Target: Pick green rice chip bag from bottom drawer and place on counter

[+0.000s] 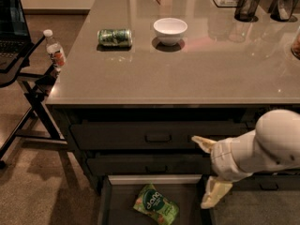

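Observation:
The green rice chip bag (pixel 156 204) lies flat in the open bottom drawer (pixel 105 200), near its middle, logo side up. My gripper (pixel 206 169) hangs in front of the cabinet, to the right of the bag and above the drawer's right side. Its two pale fingers (pixel 203 144) are spread wide apart, with nothing between them. The white arm reaches in from the right edge. The counter (pixel 197 69) stretches above the drawers.
On the counter lie a green drink can (pixel 115 37) on its side, a white bowl (pixel 170 30), and dark cups (pixel 247 5) at the back right. A water bottle (pixel 54 49) stands on a black folding stand (pixel 28 78) at the left. Two closed handled drawers (pixel 158 137) sit above the open one.

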Motion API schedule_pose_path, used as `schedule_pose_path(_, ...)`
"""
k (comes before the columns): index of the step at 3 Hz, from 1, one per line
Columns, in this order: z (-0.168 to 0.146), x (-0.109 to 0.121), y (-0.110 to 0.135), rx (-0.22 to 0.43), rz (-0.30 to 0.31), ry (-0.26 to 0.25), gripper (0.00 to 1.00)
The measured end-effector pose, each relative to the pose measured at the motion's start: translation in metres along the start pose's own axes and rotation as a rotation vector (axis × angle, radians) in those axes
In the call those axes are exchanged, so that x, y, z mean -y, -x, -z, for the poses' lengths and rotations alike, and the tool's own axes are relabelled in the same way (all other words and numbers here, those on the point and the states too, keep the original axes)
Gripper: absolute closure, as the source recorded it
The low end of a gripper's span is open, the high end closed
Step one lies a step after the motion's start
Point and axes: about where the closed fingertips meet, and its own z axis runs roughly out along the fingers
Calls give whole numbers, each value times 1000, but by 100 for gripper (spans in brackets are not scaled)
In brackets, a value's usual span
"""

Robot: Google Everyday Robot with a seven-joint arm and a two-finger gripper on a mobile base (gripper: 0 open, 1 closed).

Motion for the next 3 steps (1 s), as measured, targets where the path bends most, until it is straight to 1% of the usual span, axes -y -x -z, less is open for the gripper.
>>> schedule_pose_path(1, -57, -12, -11, 84, 28, -15, 0)
schedule_pose_path(2, -110, -22, -25, 107, 34, -8, 0)
schedule_pose_path(3, -156, -21, -45, 101, -29, 15, 0)
